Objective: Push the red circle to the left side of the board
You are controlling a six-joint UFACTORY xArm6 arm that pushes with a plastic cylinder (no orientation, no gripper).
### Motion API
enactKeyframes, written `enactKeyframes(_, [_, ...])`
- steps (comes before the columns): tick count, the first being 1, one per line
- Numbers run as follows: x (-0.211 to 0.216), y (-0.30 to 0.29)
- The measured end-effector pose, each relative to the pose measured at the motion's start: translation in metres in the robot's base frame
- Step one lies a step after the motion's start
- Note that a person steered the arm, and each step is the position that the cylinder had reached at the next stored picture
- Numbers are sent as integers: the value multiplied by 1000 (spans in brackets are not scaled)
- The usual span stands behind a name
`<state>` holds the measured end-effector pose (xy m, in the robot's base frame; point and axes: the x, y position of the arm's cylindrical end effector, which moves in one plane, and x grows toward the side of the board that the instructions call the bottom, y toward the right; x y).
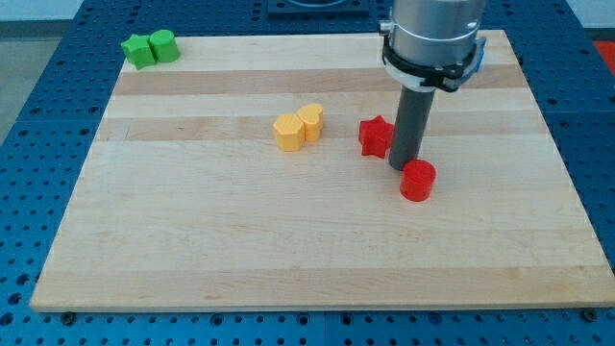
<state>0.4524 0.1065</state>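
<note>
My tip is down on the board, a plain rod with nothing to spread or pinch, just a blunt end on the wood. The red circle sits right against it, just to the view's right and a touch toward the view's bottom; I cannot tell for sure whether they touch, but they look to be in contact. On the tip's other side, just to the view's left and slightly up, there's the red star, very close.

So where are we? By my read this is the lining-up step: the circle is on the right half of the board, nowhere near the left side yet. And the tip is on the wrong flank! To drive the circle left, the tip needs to get round to the circle's right side, then sweep leftward. The red star lies near that path, so the push wants to run a little below it, or both go together.

Head count: two red blocks, circle and star. Two yellow blocks, well to the tip's left, huddled together. Two green blocks, far off at the view's top left corner. A blue one, partly hidden behind the arm at the view's top right. At least seven in all.
</note>
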Motion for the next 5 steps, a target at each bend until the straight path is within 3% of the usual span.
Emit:
enactKeyframes(2, [17,72])
enactKeyframes(3, [37,81])
enactKeyframes(5, [26,17])
